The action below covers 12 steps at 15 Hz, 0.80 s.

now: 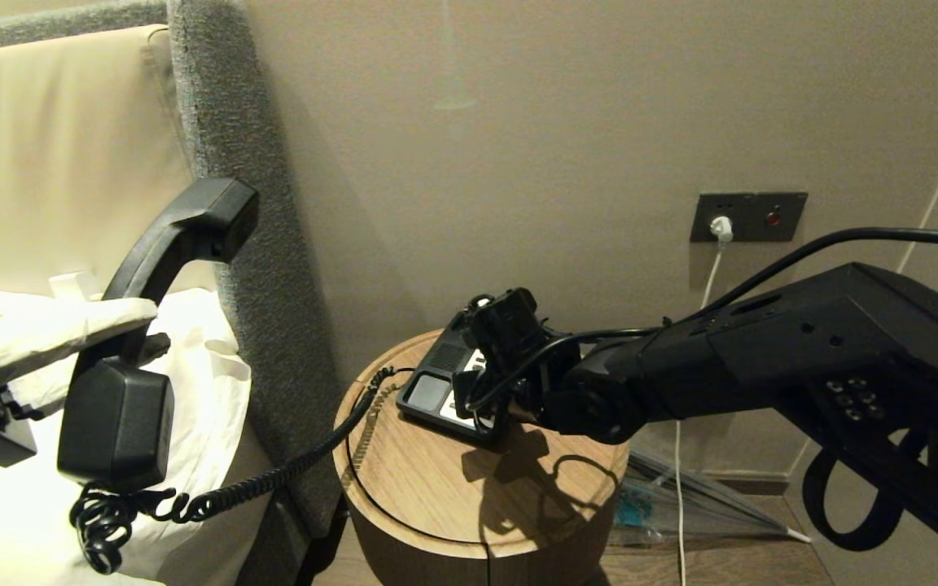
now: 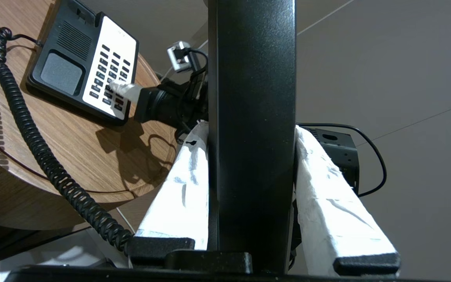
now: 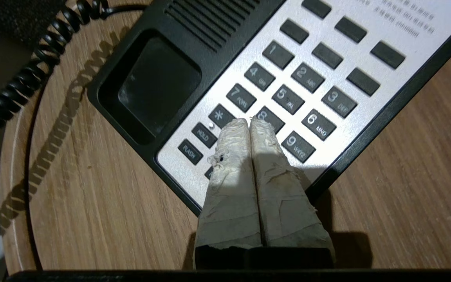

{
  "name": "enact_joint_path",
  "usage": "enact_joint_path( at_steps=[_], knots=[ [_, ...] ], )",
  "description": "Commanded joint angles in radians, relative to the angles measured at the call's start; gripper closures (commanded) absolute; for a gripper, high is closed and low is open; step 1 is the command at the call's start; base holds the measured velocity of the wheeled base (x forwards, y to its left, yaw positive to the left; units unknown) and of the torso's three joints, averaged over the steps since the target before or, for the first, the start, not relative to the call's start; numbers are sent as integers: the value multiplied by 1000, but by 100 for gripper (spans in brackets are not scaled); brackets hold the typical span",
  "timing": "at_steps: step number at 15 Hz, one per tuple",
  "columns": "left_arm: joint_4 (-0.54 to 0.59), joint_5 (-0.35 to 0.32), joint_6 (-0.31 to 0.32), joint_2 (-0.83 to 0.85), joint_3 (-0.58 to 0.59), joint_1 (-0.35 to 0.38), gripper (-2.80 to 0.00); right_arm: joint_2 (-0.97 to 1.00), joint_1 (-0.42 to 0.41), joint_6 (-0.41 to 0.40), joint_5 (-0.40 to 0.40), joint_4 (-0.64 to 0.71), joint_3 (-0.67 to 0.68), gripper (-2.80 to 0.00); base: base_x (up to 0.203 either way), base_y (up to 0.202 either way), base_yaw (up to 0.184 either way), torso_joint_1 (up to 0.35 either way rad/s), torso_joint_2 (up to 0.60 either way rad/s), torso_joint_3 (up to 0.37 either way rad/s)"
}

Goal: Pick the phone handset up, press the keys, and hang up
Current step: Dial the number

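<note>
Round table point(image 1: 436, 480): right gripper point(image 3: 250, 120) clenched, touching keys point(image 3: 288, 98); left gripper point(image 2: 249, 188) grasping handset point(image 1: 151, 325).

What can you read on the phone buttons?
On the keys: "1", "2 ABC", "4", "5", "6 MNO", "7", "9", "*".
On the small keys: "HOLD", "FLASH".
The "8" key is partly hidden behind the right gripper.
The print on the faceplate is too small to read.

Handset point(image 1: 155, 268): black moulded plastic, matt, slight sheen, clamped in left pincer point(image 2: 253, 239); its fingers point(image 2: 178, 196) wrapped in crinkled white tape. Under right pincer point(image 3: 251, 122), tips pressed together, same worn rough tape: keys point(image 3: 288, 98) dark matt plastic, faceplate point(image 3: 405, 23) brushed satin. Worktop point(image 3: 92, 203): light wood grain, smooth matt.
</note>
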Motion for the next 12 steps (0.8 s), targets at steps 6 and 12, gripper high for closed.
enact_joint_path(
  at_steps=[6, 12],
  knots=[
    [-3, -5, -5, 0, 0, 1, 0, 23, -34, -2, -6, -3, -64, 0, 0, 0, 0, 0, 0, 0],
    [-3, -5, -5, -2, 3, 1, 0, 39, -50, -2, -8, -1, -84, 0, 0, 0, 0, 0, 0, 0]
  ],
)
